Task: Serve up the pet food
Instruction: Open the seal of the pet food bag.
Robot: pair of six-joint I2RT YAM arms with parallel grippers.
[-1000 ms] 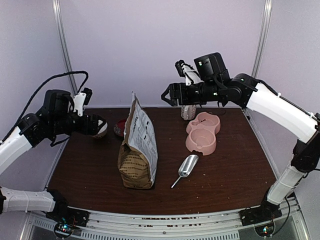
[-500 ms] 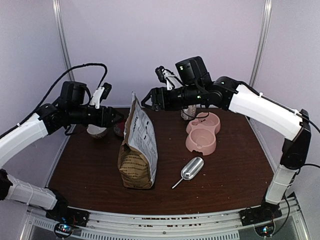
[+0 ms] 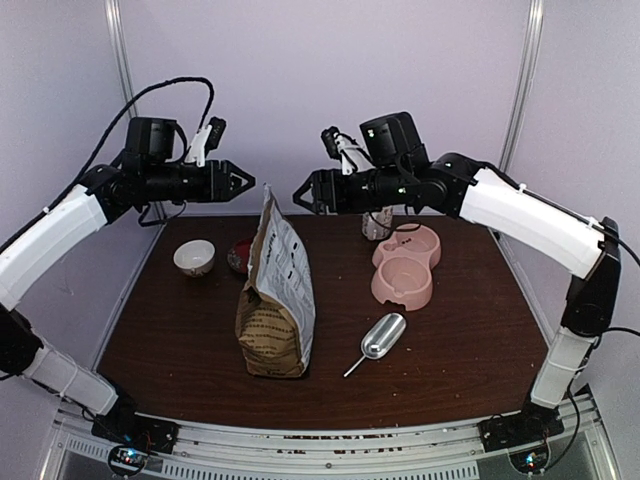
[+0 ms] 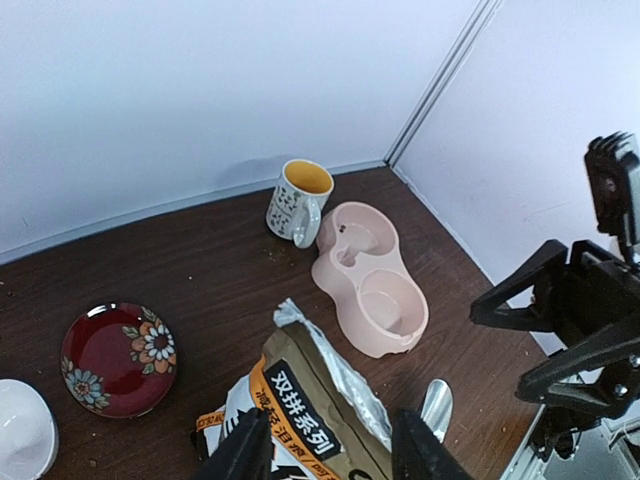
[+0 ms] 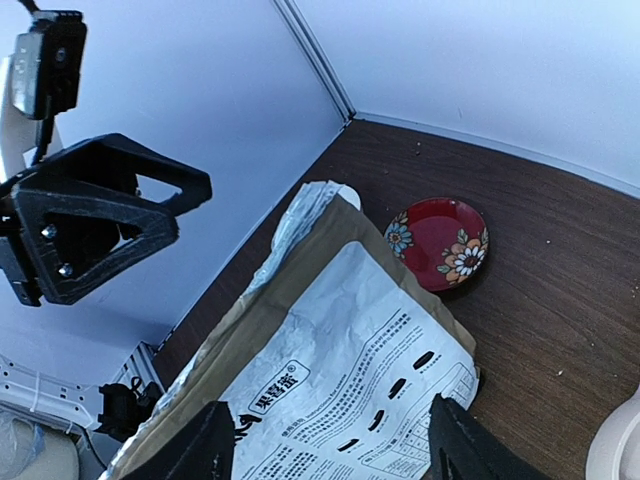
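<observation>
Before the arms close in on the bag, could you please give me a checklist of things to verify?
1. The paper bag stands upright: ok.
2. The left gripper is open and empty: ok.
3. The right gripper is open and empty: ok.
4. The bag's mouth is open: cannot tell, its top looks pinched flat.
5. The pink double bowl is empty: ok.
6. The metal scoop lies free beside the bag: ok.
</observation>
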